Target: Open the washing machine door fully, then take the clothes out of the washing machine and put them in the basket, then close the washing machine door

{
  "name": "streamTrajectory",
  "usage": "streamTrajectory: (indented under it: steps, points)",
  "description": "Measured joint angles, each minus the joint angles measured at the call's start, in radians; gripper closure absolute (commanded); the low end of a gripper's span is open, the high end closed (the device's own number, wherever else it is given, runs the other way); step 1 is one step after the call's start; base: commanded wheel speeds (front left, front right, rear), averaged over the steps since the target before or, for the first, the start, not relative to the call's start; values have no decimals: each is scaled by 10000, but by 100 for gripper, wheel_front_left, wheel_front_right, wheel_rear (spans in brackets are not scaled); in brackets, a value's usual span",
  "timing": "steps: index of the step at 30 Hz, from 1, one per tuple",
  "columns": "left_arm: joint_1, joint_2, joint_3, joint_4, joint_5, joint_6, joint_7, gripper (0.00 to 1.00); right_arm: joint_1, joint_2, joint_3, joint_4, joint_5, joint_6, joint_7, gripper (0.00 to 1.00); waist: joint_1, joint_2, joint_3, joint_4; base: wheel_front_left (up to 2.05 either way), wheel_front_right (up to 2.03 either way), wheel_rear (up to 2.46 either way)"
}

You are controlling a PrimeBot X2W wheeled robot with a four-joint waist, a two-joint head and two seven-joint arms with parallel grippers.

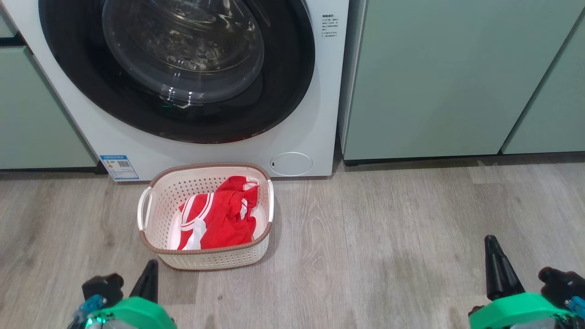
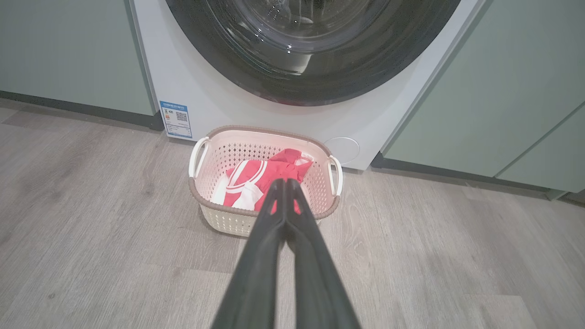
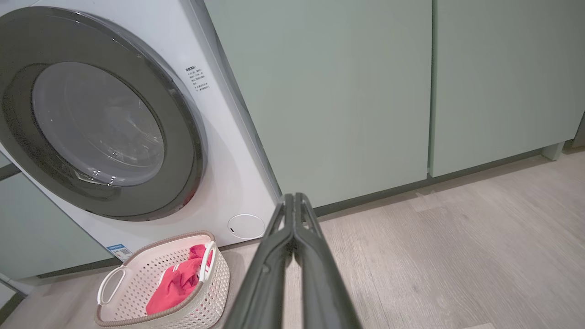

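The white washing machine (image 1: 315, 114) stands straight ahead, and its black-rimmed glass door (image 1: 183, 59) lies shut flat against its front. Red clothes with white stripes (image 1: 219, 214) lie in the cream basket (image 1: 151, 237) on the floor just before the machine. My left gripper (image 1: 148, 274) is shut and empty, low at the left, short of the basket's near corner. My right gripper (image 1: 493, 260) is shut and empty too, far off to the right above bare floor. The left wrist view looks along the shut fingers (image 2: 285, 201) to the basket (image 2: 228, 224); the right wrist view shows the door (image 3: 98, 123) and the basket (image 3: 201, 301).
Pale green cabinets (image 1: 448, 77) flank the machine on both sides. A small round white flap (image 1: 291, 163) sits low on the machine's front, well to the right of a blue sticker (image 1: 119, 167). Wood-look floor (image 1: 365, 237) stretches to the right of the basket.
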Motion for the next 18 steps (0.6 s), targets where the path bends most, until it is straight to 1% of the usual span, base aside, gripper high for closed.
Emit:
streamTrajectory:
  steps: [18]
  points:
    - [-112,-69,58,-585,-1881,0,512,100,-37,44,-201,-63,1772,0,573,100,0,0,90,82,0,0,0]
